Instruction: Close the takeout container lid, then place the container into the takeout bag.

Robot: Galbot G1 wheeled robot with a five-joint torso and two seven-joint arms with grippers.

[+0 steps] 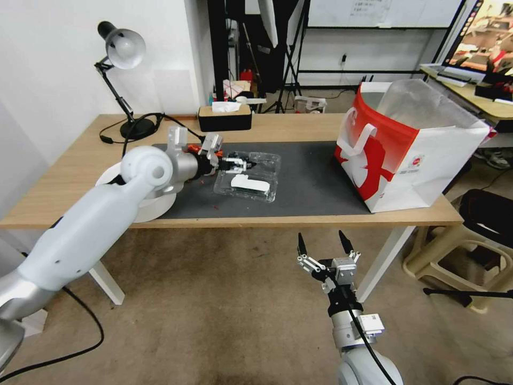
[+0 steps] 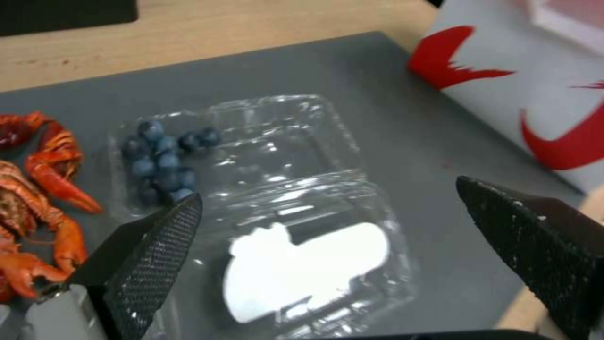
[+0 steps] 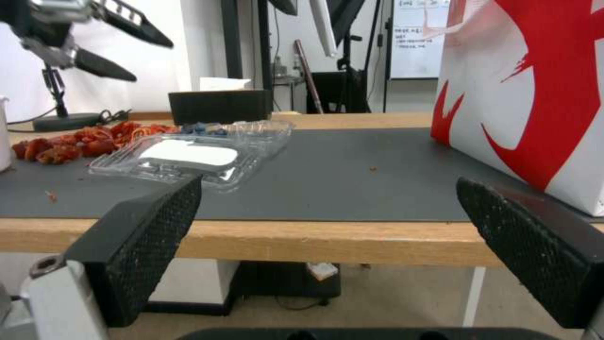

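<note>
Your takeout container (image 1: 248,176) lies open and flat on the dark mat (image 1: 310,182), a little left of the middle of the head view. One clear half holds a cluster of dark blueberries (image 2: 165,160); the other half, the lid (image 2: 318,264), lies nearer the front edge of the bench (image 1: 64,176) with a white oblong piece (image 2: 302,269) showing through it. The two halves are joined along the middle and neither is raised.

Your left pincer (image 1: 240,163) hangs just above the blueberry half, reaching in from the left of the head view. In the left wrist view its two black fingers (image 2: 151,255) stand wide apart, released, with the clamshell between and below them and nothing gripped.

Just beside the container, toward the left of the mat, you can see red crayfish (image 2: 37,203) lying loose. A white round bowl (image 1: 155,206) sits at the mat's left edge, partly hidden by the left arm.

The takeout bag (image 1: 406,144) stands upright at the right end of the bench, well apart from the container, its mouth open and silvery lining showing.

Your right pincer (image 1: 325,247) waits below the bench's front edge, lower centre of the head view, fingers spread and empty.

At the back of the bench stand a black tissue box (image 1: 224,117) and a desk lamp (image 1: 124,69).
</note>
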